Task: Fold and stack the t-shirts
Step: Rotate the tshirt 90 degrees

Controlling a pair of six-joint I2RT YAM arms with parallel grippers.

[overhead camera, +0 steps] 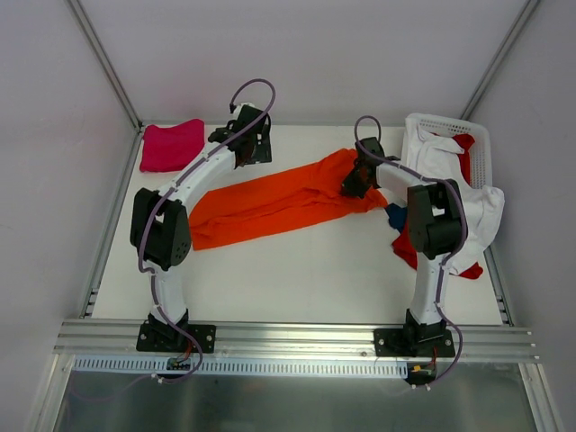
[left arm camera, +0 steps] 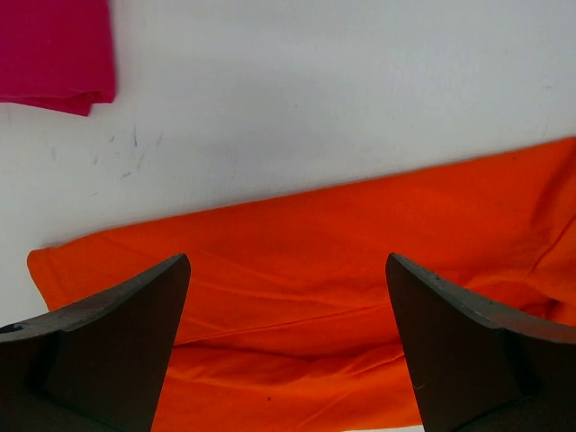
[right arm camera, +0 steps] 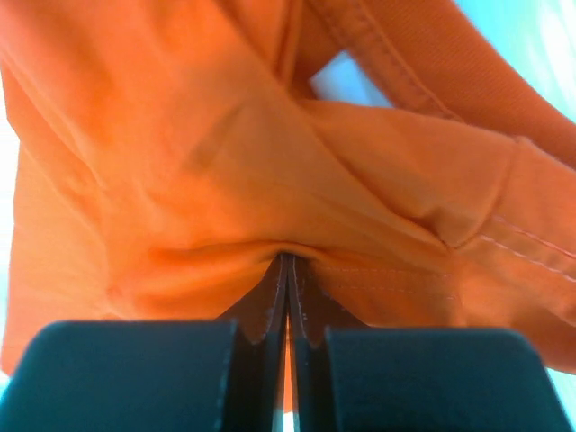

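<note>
Right end effector (right arm camera: pixel 288 263) pinches orange t-shirt (overhead camera: pixel 270 202) on table (overhead camera: pixel 297 270).

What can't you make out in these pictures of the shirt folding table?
- Top view: the dark blue shirt is mostly hidden behind the right arm.
- Top view: the red shirt lies under the white shirt, only edges showing.
- Left wrist view: the pink shirt is cut off by the frame's corner.
- Right wrist view: the orange shirt fills the frame; which part the right gripper pinches is unclear.
</note>
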